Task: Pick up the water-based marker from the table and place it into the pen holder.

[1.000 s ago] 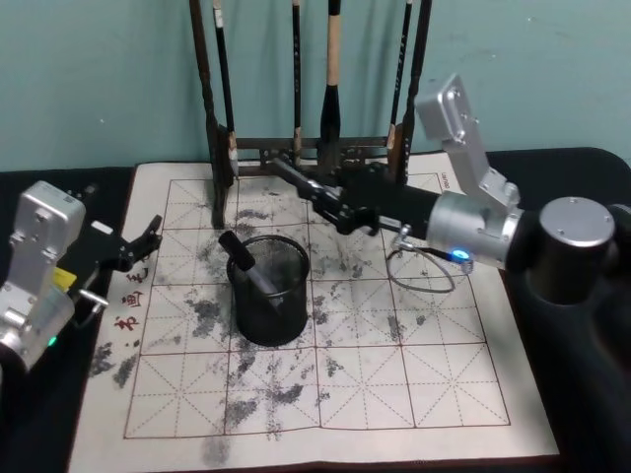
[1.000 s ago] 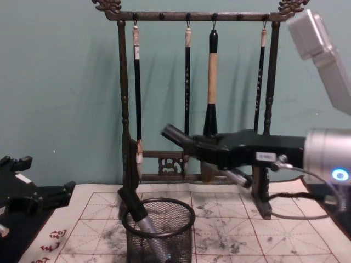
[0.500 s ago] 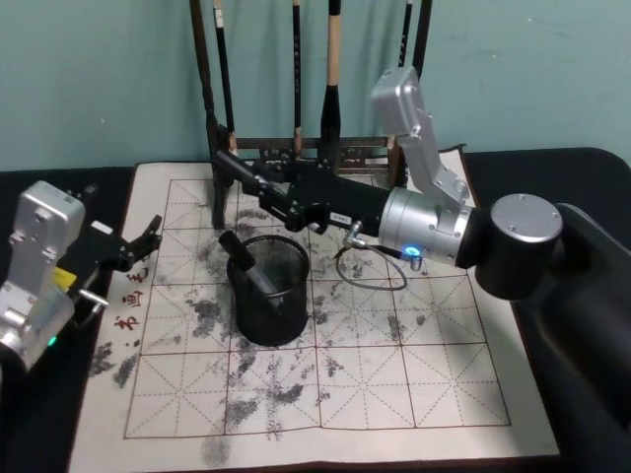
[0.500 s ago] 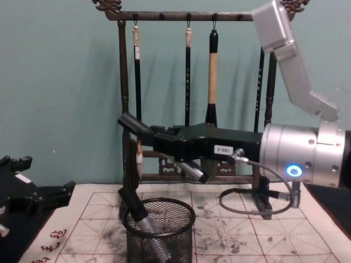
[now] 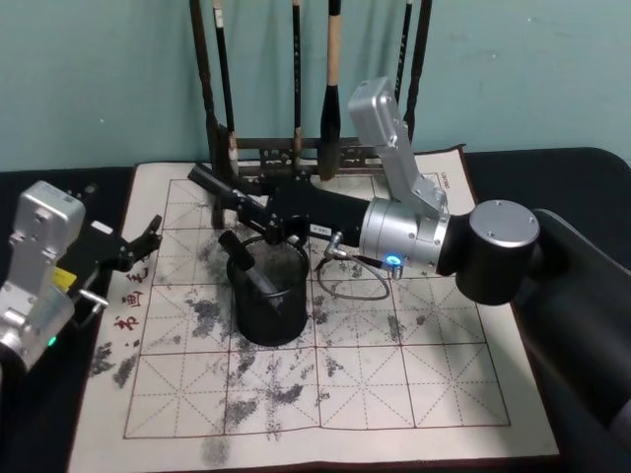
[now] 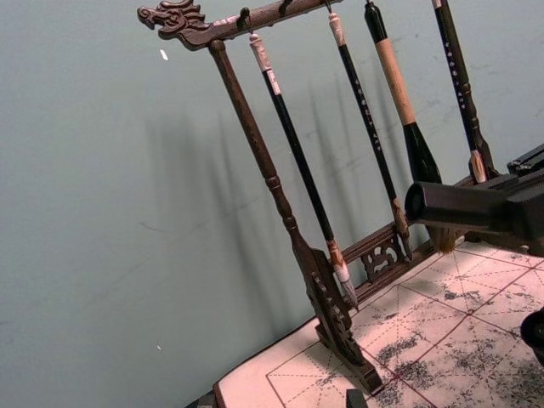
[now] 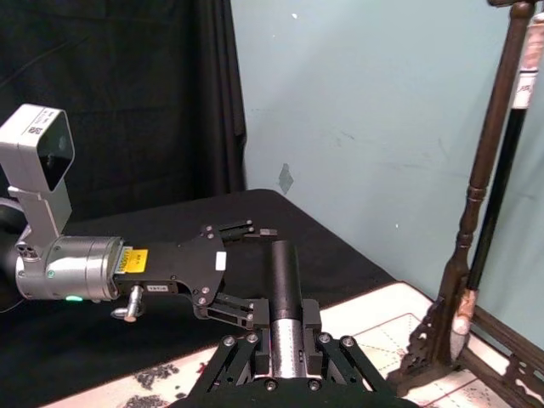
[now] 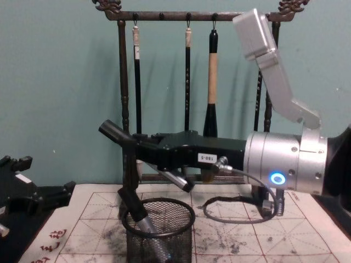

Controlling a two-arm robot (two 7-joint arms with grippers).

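Observation:
My right gripper is shut on a water-based marker with a black cap and silver barrel. It holds the marker tilted just above the pen holder, a black mesh cup on the mat. In the chest view the marker points cap-up to the left, its silver end low over the pen holder. Another marker leans inside the cup. The right wrist view shows the marker clamped by the right gripper. My left gripper is parked open at the mat's left edge.
A tall dark wooden brush rack with several hanging brushes stands just behind the holder, close to the right arm. An ink-stained gridded mat covers the table. A grey cable loop hangs from the right wrist beside the cup.
The right arm has swung left with the marker, from in front of the rack's right side to above the pen holder. The left arm has not moved.

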